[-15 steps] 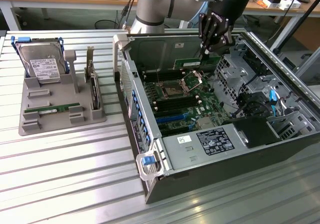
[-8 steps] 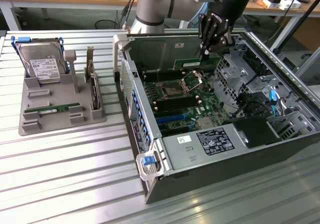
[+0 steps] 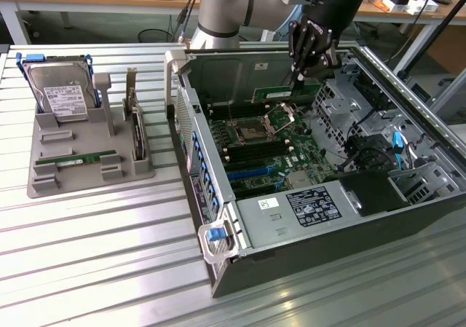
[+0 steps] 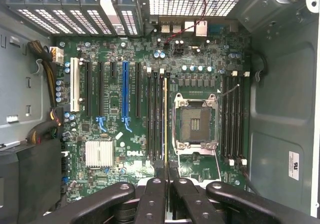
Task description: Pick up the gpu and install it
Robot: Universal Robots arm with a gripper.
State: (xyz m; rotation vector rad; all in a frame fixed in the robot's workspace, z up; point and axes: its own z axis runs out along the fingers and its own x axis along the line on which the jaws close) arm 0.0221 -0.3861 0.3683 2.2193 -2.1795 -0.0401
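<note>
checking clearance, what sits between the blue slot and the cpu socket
In the wrist view, a row of black slots lies between the blue slot and the cpu socket, with the gpu, held edge-on by the claw, over them.

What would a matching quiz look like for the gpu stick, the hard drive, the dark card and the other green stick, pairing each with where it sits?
Things:
1. gpu
2. hard drive
3. dark card
4. second green stick

Places:
A. lying flat in the grey tray
B. clamped in the gripper over the motherboard
C. standing on edge in the tray, on the side towards the computer case
D. propped up in blue rails

Pairs: 1-B, 2-D, 3-C, 4-A
</note>
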